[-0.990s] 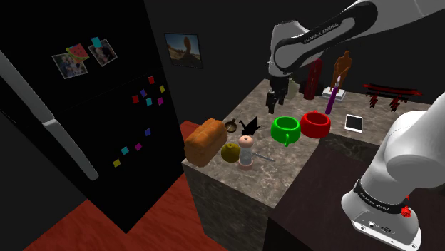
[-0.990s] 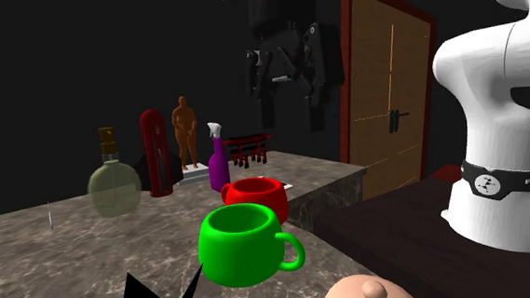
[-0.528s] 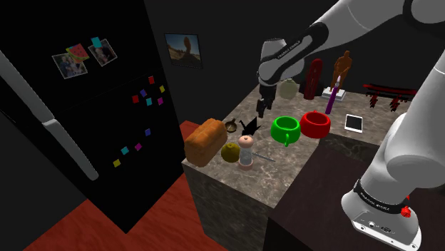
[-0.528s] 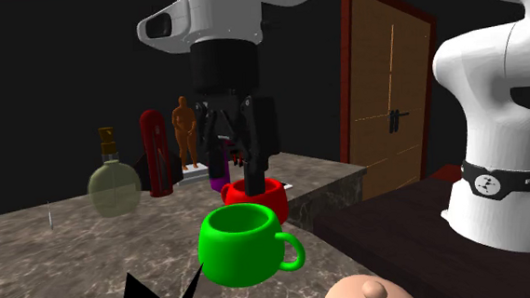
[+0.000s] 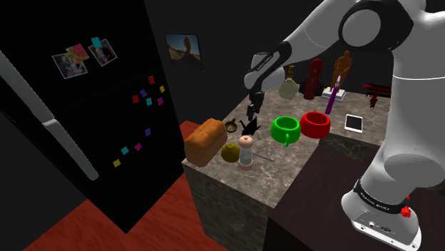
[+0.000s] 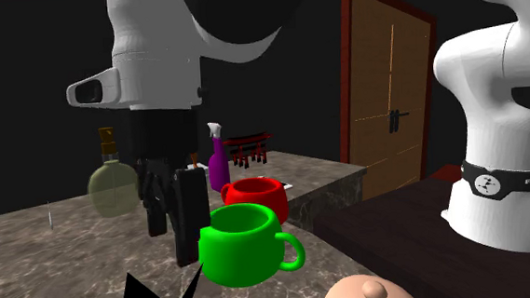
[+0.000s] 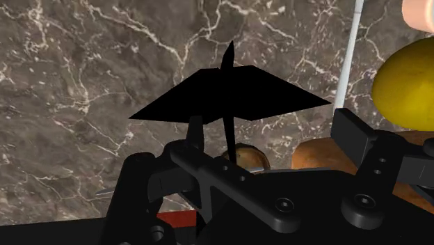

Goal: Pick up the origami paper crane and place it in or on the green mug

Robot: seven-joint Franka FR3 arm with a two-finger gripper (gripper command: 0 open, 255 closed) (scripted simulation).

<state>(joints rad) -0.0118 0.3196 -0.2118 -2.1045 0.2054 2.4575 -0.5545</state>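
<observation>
Swinging down and across toward the shoulder view's left since half a second ago, the arm has carried the tool (image 6: 173, 236) from over the mugs to a spot just above the black paper crane (image 7: 229, 94). The tool's fingers stand apart with nothing between them, so nothing is held yet. The crane sits on the marbled worktop (image 5: 289, 170), just left of the green mug (image 5: 284, 130) in the shoulder view and nearer the worktop's left edge, wings spread wide and flat with a thin neck standing up. That shape looks like the main trouble: if the fingers come down on the wings rather than either side of the body, I'd expect the paper to be pressed flat or to skid away on the smooth stone instead of being gripped. It is crowded here too. From the second exterior view one finger hangs close beside the green mug, so a small drift right could nudge the mug off its spot. A loaf (image 5: 205, 141), a yellow-green fruit (image 5: 229, 151) and a small brown round thing (image 5: 232, 126) lie near the crane. The crane could be pushed up against any of them.
</observation>
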